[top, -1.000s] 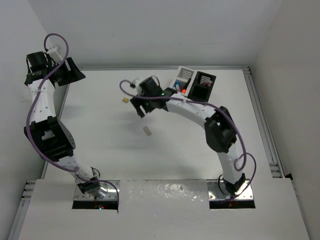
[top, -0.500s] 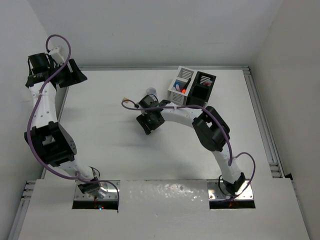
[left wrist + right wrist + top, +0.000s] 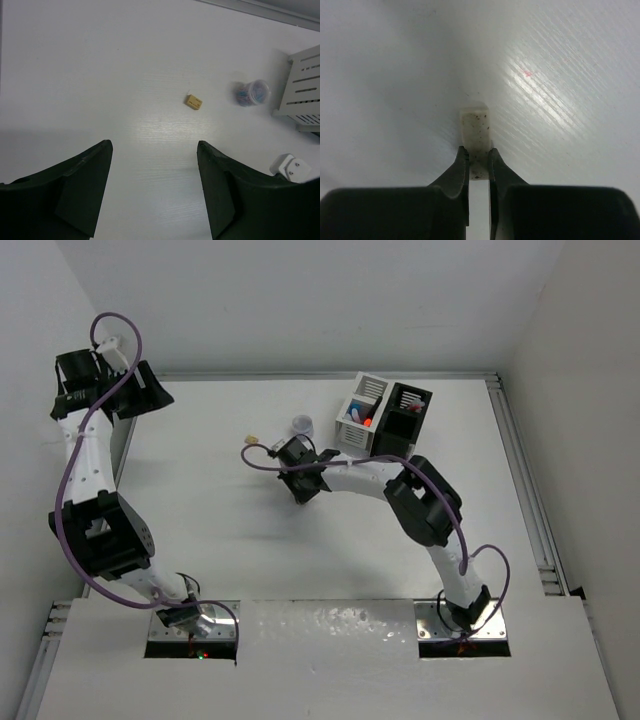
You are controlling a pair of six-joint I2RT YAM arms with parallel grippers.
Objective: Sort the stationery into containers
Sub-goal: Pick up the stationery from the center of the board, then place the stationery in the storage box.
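Observation:
In the right wrist view my right gripper (image 3: 478, 152) is shut on a small speckled whitish eraser (image 3: 475, 125) that lies on the white table. From above, the right gripper (image 3: 300, 483) sits low over the table's middle and covers the eraser. The joined containers stand at the back: the white one (image 3: 364, 390) with coloured stationery inside, the black one (image 3: 410, 410) to its right. My left gripper (image 3: 148, 392) hangs open at the far left with nothing between its fingers (image 3: 90, 170). A small beige piece (image 3: 253, 440) and a greyish round piece (image 3: 302, 424) lie left of the containers.
The left wrist view shows the beige piece (image 3: 193, 101), the round clear piece with coloured bits (image 3: 252, 93), the white container's slatted side (image 3: 305, 85) and a white connector (image 3: 290, 166). A purple cable loops beside the right wrist. Walls bound the table at the back and sides.
The right arm swung from near the containers down toward the table's middle, came onto the eraser, and its jaws closed on it. The left arm barely moved.

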